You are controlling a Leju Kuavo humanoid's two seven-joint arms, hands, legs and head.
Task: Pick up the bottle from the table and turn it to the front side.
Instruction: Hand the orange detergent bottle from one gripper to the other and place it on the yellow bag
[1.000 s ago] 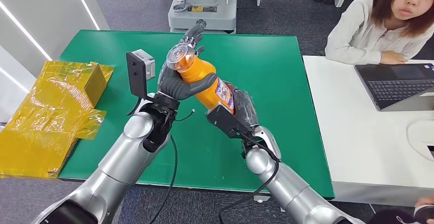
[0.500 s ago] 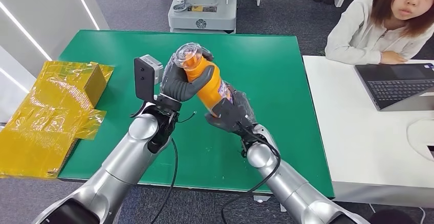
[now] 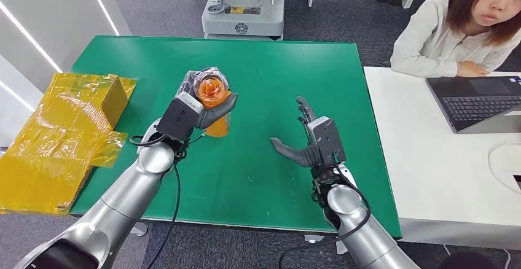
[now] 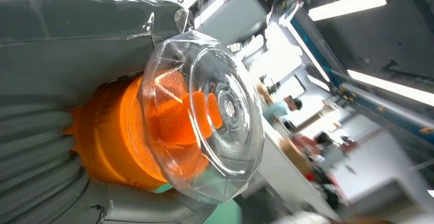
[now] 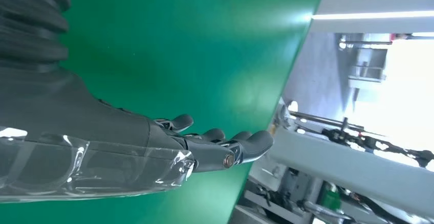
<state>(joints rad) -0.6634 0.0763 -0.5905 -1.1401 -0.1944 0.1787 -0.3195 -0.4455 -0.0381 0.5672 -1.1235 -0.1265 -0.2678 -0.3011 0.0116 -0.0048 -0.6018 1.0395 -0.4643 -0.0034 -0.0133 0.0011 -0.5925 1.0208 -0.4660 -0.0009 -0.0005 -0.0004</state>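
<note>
Gripping the orange bottle (image 3: 213, 100) around its body, the left hand (image 3: 199, 106) is seen over the left half of the green table (image 3: 344, 85); fingers and thumb are wrapped round it. The bottle is held roughly upright, its clear cap (image 4: 204, 114) turned up toward the head camera; whether its base touches the table cannot be told. The right hand (image 3: 307, 140) is held well apart to the right, above the table, fingers spread and nothing in it.
</note>
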